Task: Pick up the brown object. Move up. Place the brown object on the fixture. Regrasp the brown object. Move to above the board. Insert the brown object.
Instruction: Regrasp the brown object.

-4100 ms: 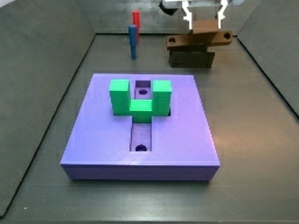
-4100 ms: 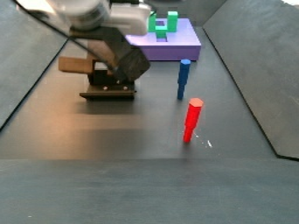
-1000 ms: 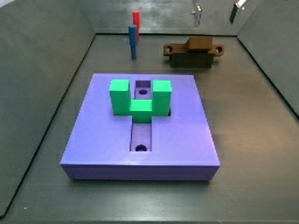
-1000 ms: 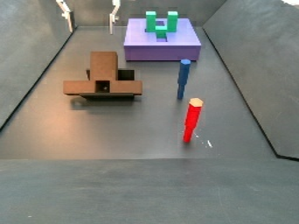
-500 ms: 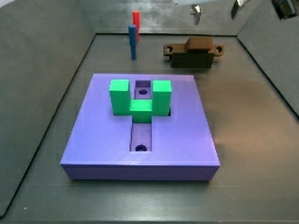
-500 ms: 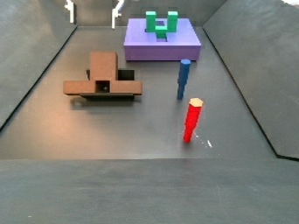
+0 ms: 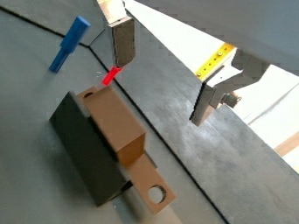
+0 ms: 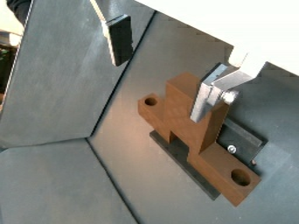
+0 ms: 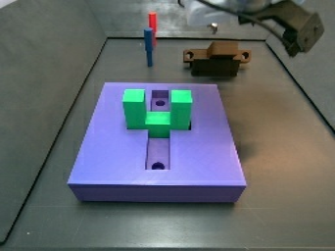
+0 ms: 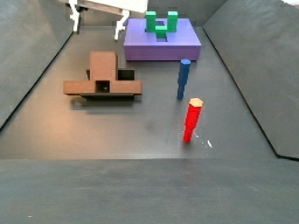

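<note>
The brown bar (image 10: 103,69) lies across the fixture (image 10: 108,90) on the bench (image 10: 140,131), parked there so it can be gripped afresh at a better angle. The tool (image 10: 100,19) hangs above it, plates wide apart and holding nothing; in a wrist view its fingers (image 8: 212,98) straddle open air over the bar. The board (image 9: 160,137) with its green block (image 9: 157,109) waits well apart, groove free for the insertion.
</note>
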You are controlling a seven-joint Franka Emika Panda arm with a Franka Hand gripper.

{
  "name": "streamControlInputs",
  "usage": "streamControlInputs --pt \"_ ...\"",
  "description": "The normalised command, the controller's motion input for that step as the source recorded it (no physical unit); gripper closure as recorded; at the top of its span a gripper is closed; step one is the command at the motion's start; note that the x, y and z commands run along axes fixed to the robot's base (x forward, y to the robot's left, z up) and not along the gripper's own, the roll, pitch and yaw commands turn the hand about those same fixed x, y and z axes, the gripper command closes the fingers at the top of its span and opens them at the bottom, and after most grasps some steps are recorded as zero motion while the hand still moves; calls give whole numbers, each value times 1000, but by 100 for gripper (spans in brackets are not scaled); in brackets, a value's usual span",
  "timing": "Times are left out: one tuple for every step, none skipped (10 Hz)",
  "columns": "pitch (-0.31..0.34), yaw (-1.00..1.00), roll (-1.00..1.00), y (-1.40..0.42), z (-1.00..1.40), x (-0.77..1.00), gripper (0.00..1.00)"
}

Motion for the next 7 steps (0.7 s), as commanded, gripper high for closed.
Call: streamControlInputs --pt "0 11 0 0 0 26 0" --pt "0 0 -29 9 -174 3 0" --pt "163 0 46 0 -246 54 0" --pt "394 0 149 0 -223 191 0" --pt "517 14 129 -6 -251 274 0" --pt "560 26 134 -51 -254 343 0" --pt "549 23 123 -54 -303 283 0"
